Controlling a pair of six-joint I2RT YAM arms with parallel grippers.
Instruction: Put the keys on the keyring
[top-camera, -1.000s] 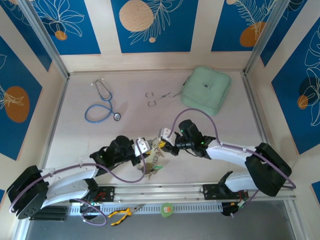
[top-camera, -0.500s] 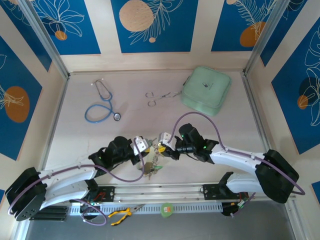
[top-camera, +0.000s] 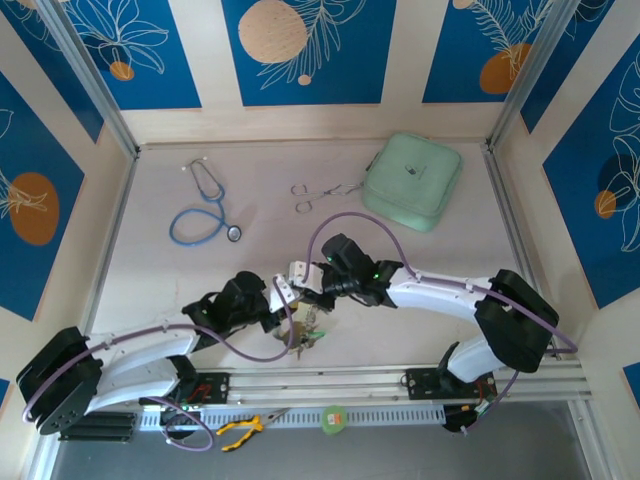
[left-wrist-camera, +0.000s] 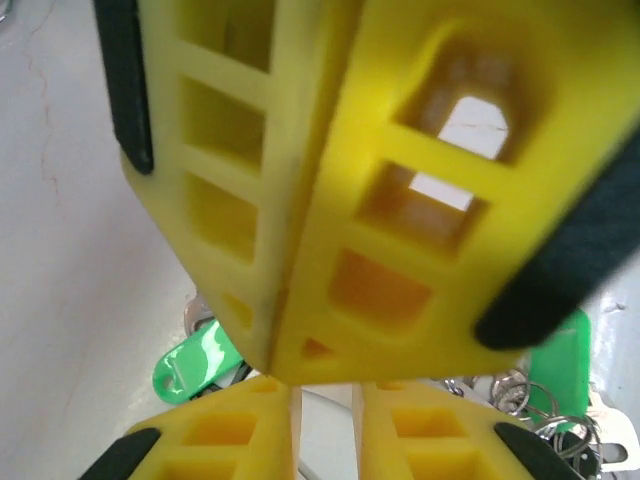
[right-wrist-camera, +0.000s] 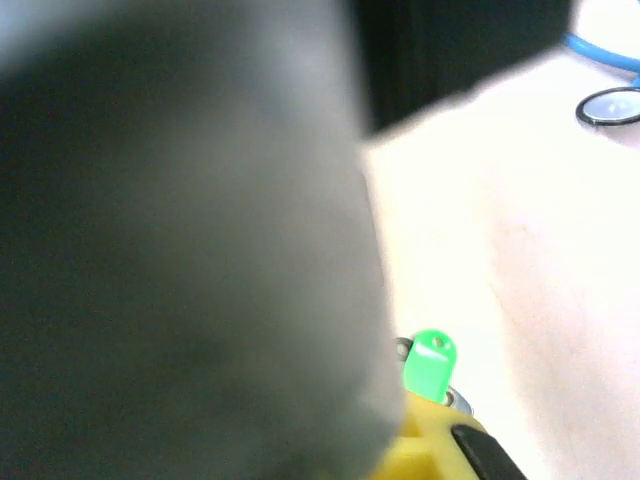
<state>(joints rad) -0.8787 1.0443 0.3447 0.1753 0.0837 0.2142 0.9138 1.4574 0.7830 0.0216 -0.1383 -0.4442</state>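
Arms from both sides meet just inside the middle of the near edge of the surface (top-camera: 180, 270). The left gripper (top-camera: 291, 311) comes in from the near-left corner and the right gripper (top-camera: 309, 297) from the near-right, their tips almost touching. Directly under them, a little nearer the edge, the keys (top-camera: 311, 335) lie in a small tangle of metal and coloured heads. The keyring (top-camera: 295, 330) sits at the left of that tangle, beneath the left gripper, too small from above to trace its loop.

From the left wrist, the left gripper's (left-wrist-camera: 325, 400) yellow jaws stand close together with only the pale background showing through the narrow gap. Behind them show two green key heads (left-wrist-camera: 195, 362) and a bunch of small steel rings (left-wrist-camera: 530, 425), while the other arm's yellow finger (left-wrist-camera: 330, 180) looms very close above. From the right wrist, a blurred dark mass covers the left side, with one yellow finger (right-wrist-camera: 425, 455) and a green key head (right-wrist-camera: 432, 365) just beyond it. I cannot tell whether the right jaws are apart or together.

A blue stethoscope (top-camera: 205, 205) lies towards the far-left corner, a pale green pouch (top-camera: 412, 182) towards the far-right corner, and steel forceps (top-camera: 315, 193) between them, just beside the pouch.
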